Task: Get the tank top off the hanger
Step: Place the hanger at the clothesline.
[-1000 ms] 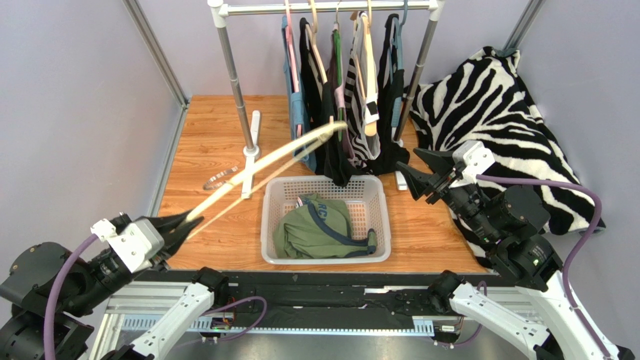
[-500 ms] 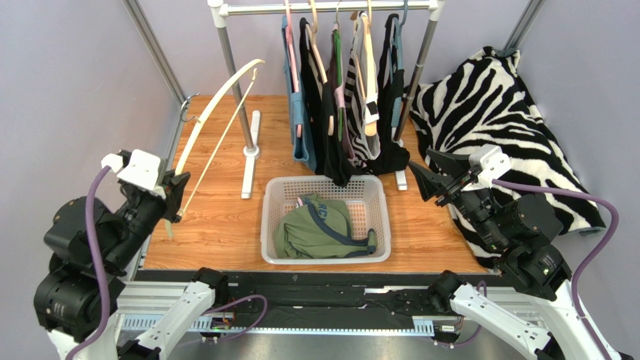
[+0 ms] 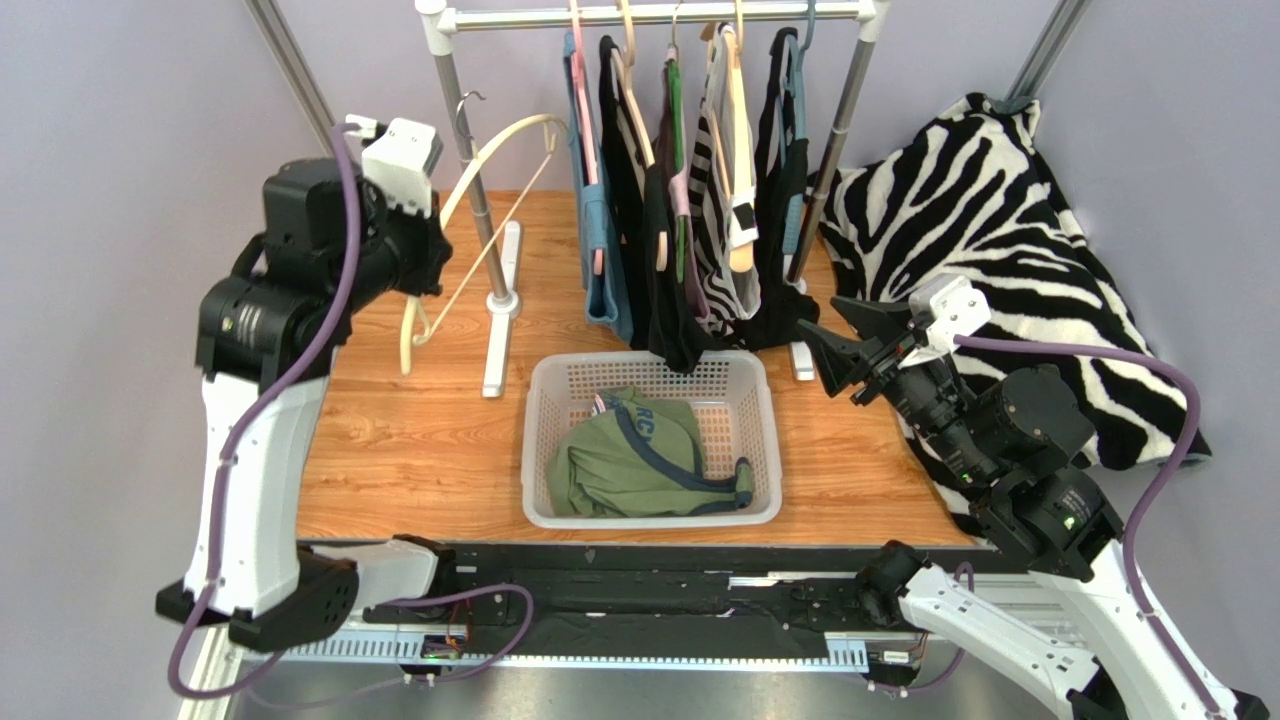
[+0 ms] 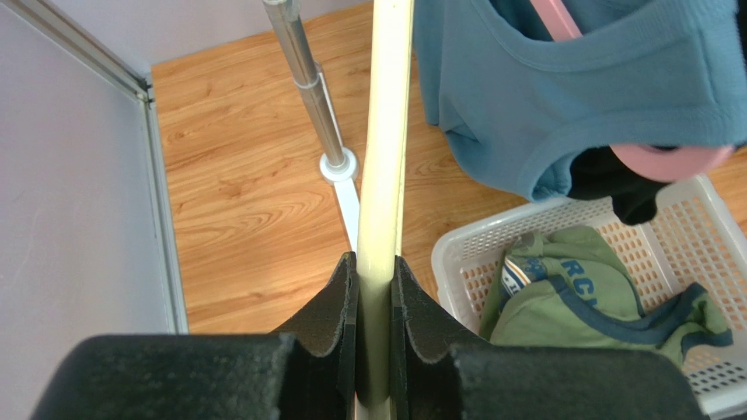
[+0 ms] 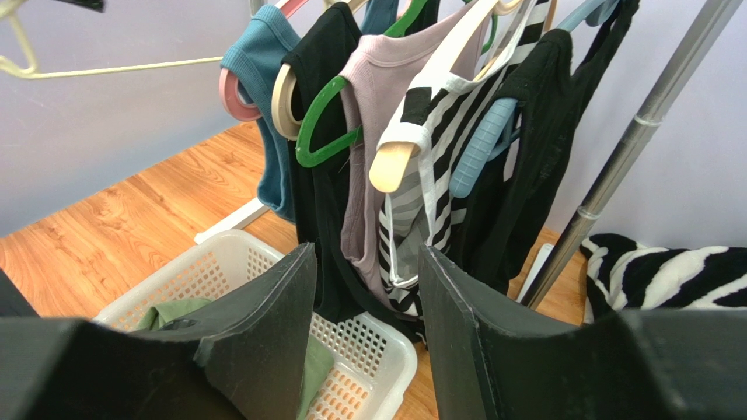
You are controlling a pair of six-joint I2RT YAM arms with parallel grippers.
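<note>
**Item 1: green tank top**. Olive green with navy trim and pale lettering. It lies crumpled in the white plastic basket, filling its left and middle. It is off the hanger and touches neither gripper. In the left wrist view it sits below and to the right of the fingers, well apart from them.

**Item 2: cream hanger**. Bare, with no garment on it. It is held in the air, tilted, just left of the rack's left post.

**Item 3: left gripper**. Raised high on the left side of the table. The jaws are narrow and clamped on the hanger's cream bar, which runs straight between the two black pads. It touches nothing else.

**Item 4: right gripper**. In the air to the right of the basket, pointing at the hung garments. The jaws are partly open and hold nothing.

**Item 5: clothes rack**. A metal rail on two posts behind the basket. It carries a row of tops on coloured hangers, among them a blue tank top, black tops, a mauve one and a black-and-white striped one.

**Item 6: zebra-print fabric**. Heaped at the table's right rear corner.

**Item 7: wooden table**. It carries the basket and the rack.
</note>
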